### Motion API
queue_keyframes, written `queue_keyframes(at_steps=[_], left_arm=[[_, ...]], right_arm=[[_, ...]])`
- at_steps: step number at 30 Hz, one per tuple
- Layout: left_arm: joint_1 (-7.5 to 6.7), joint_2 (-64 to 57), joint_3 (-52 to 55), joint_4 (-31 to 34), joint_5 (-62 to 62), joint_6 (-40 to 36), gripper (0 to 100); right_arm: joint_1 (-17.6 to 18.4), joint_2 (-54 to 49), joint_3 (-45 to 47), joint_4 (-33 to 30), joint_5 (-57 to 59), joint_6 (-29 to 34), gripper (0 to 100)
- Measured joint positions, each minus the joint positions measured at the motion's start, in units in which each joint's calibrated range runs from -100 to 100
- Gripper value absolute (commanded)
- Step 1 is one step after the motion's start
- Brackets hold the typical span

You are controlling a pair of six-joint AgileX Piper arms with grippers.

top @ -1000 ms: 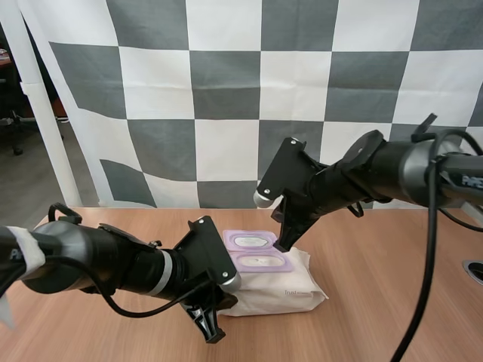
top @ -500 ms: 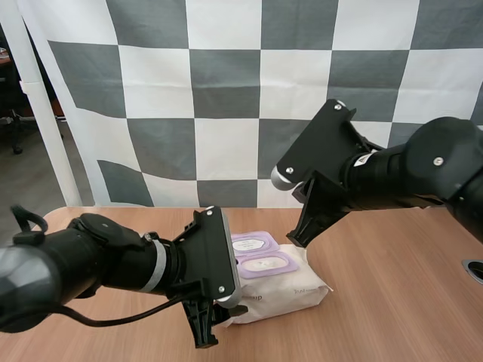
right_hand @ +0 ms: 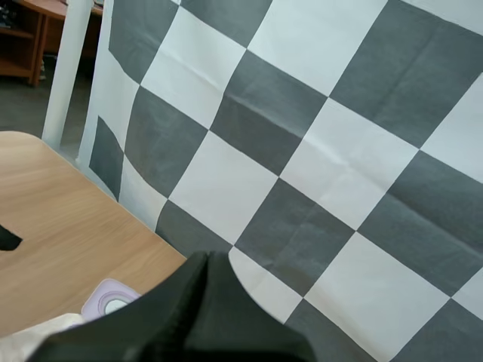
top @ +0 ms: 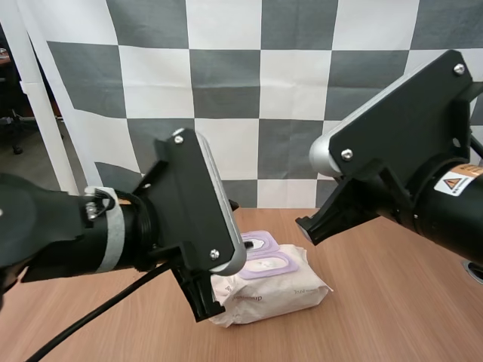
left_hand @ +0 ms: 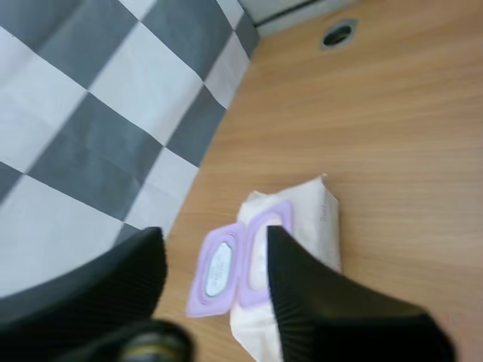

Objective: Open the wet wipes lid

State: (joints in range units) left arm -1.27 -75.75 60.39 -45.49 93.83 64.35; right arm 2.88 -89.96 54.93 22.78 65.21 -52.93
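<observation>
The wet wipes pack (top: 283,290) lies on the wooden table, white and soft, with a purple frame on top. Its purple lid (top: 255,244) is flipped back flat behind the opening. My left gripper (top: 202,300) hangs just left of the pack, well above the table. In the left wrist view its fingers (left_hand: 324,309) stand apart, open and holding nothing, with the pack (left_hand: 313,215) and the open lid (left_hand: 216,269) far below them. My right gripper (top: 311,226) is raised above and to the right of the pack. In the right wrist view it (right_hand: 209,258) forms one dark wedge, shut on nothing, above the lid (right_hand: 113,301).
A round cable hole (top: 475,271) sits in the tabletop (top: 392,317) at the far right, also seen as a cable hole (left_hand: 337,33) in the left wrist view. Bare wood (left_hand: 407,151) surrounds the pack.
Both arms have lifted up and away from the pack, closer to the camera. The lid stays flipped open.
</observation>
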Motion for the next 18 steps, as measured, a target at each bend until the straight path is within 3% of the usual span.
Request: queue_keyframes(at_steps=[8,13,14,16,18], left_arm=[[0.0,-6.8,-0.2,0.4,-6.3,-5.5,0],[-0.38,-19.0,1.2,7.1,-23.6,-15.4,0],[-1.21,-23.2,5.1,11.7,-31.4,-19.5,0],[-1.86,-24.2,9.9,16.4,-37.6,-23.2,0],[-1.86,-24.2,14.6,19.8,-43.7,-26.7,0]], right_arm=[[0.0,0.0,0.0,0.0,-0.3,2.4,0],[0.0,-1.4,1.4,-0.3,-2.9,7.7,0],[0.0,-4.1,7.7,-0.6,-11.1,8.4,0],[0.0,-4.7,11.5,-0.6,-16.5,8.4,0],[0.0,-4.9,17.0,0.3,-23.4,9.7,0]])
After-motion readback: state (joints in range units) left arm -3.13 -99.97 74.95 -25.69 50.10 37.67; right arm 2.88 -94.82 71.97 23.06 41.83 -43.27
